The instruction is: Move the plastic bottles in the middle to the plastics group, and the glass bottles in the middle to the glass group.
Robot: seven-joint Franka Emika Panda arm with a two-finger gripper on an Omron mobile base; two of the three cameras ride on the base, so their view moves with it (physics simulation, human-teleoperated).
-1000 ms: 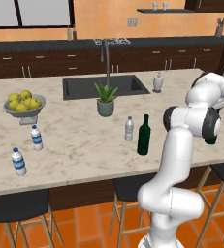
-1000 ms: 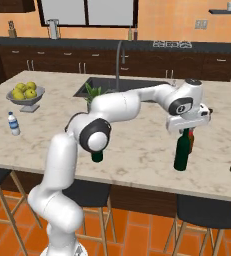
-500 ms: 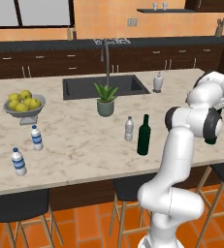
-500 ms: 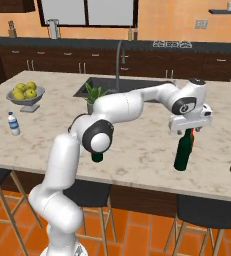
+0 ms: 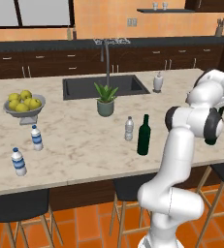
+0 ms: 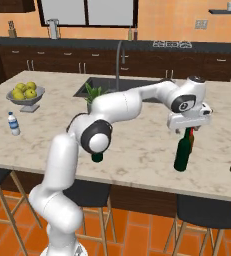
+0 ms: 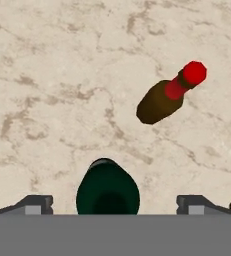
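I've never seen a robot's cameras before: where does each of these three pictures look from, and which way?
Left base view: behind the arm's left, facing the counter; arm at lower right.
Right base view: behind its right; arm at lower left, open gripper above a green wine bottle.
Hand view: looks down past the fingertips.
Shared: that wine bottle beside the brown bottle.
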